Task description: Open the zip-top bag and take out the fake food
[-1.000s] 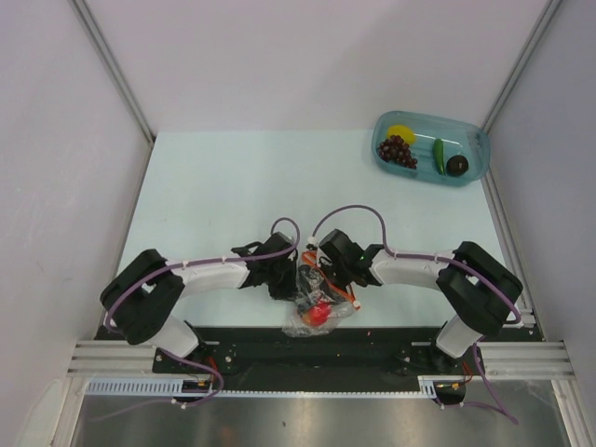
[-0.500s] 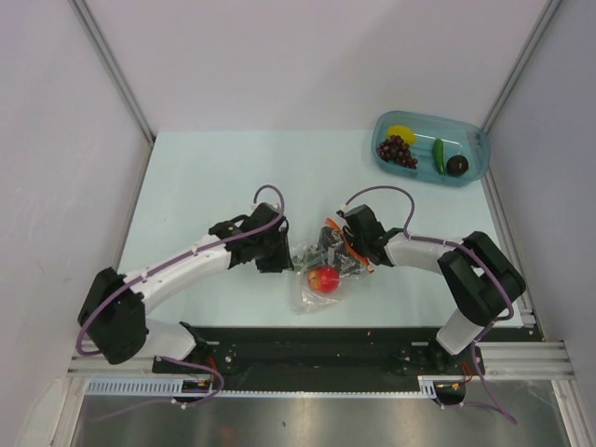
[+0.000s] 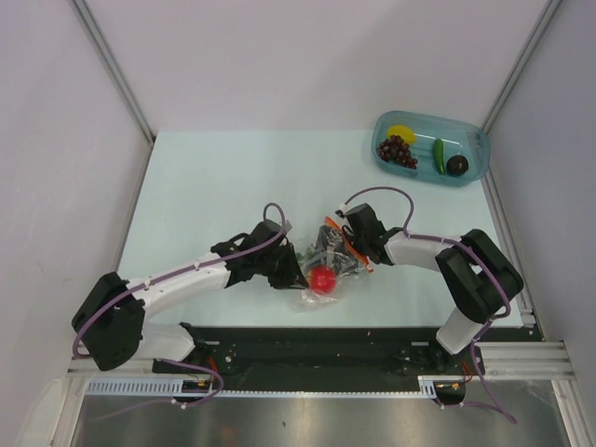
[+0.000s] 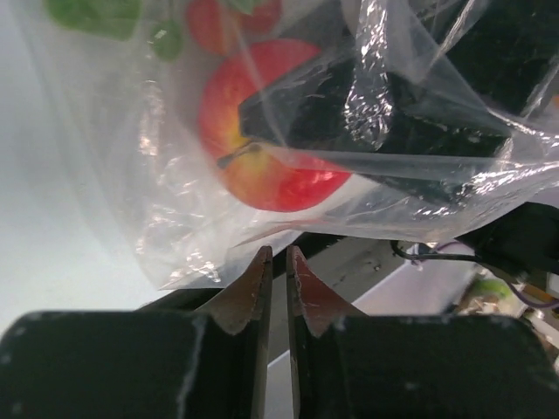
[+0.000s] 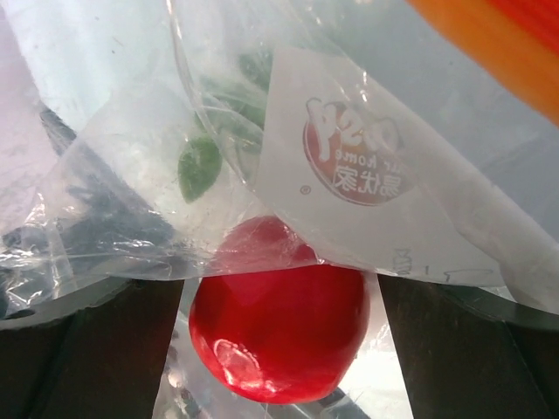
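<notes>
Inside the clear zip-top bag [image 3: 307,296] sits one red apple [image 3: 322,279].

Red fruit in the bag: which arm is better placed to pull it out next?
Probably right. The right fingers stand wide apart on either side of the red fruit, while the left fingers are nearly closed at the edge of the zip-top bag.

clear zip-top bag [image 4: 166,209], red fake food [image 5: 278,336], teal tray [image 3: 466,140]

The overhead camera looks down on the whole counter [image 3: 214,186]; both wrist cameras, very close, share the red fruit [image 5: 279,340].
</notes>
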